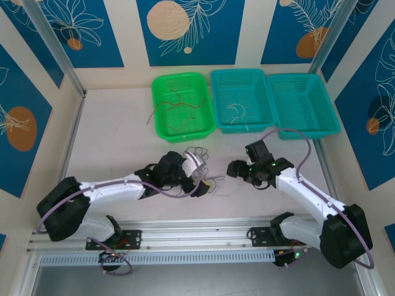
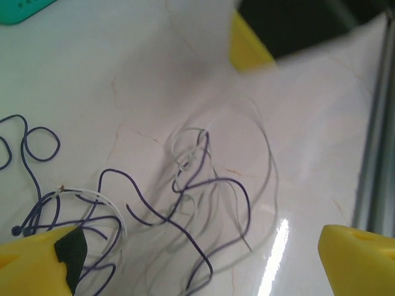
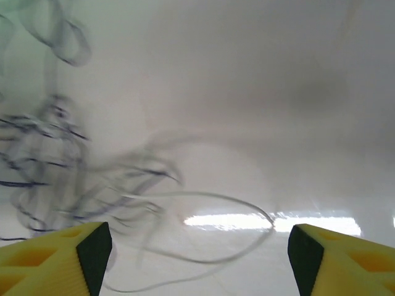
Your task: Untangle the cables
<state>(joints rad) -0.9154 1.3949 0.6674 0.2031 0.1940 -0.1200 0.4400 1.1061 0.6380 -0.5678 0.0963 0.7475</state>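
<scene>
Three baskets stand in a row at the far side of the table (image 1: 117, 129) in the top view: a green basket (image 1: 179, 77), a middle teal basket (image 1: 237, 73) and a right teal basket (image 1: 302, 78). Red-orange cables (image 1: 174, 112) lie in the green basket, and one whitish cable (image 1: 237, 111) lies in the middle teal one. A tangle of dark cables (image 1: 199, 153) rests on the table in front of the green basket. The left gripper (image 1: 207, 185) sits at its near side and the right gripper (image 1: 233, 168) just to its right, the two pointing toward each other.

In the left wrist view, the left gripper (image 2: 197, 265) has its yellow fingers (image 2: 31, 262) spread far apart, with nothing clamped. Dark purple cables (image 2: 216, 179) curl over the pale table (image 2: 308, 123) between and beyond them, with a whitish cable (image 2: 92, 196) threaded among the loops at the left. The right gripper's yellow finger (image 2: 247, 43), blurred, reaches in at the top edge. A corner of a teal basket (image 2: 21, 9) shows at the upper left.

In the right wrist view, the right gripper (image 3: 197, 259) also has its fingers (image 3: 55, 262) well apart and gripping nothing. A whitish cable (image 3: 234, 200) arcs across the table (image 3: 278, 92) in the gap ahead of them. The dark cables (image 3: 55, 160), blurred, bunch at the left.
</scene>
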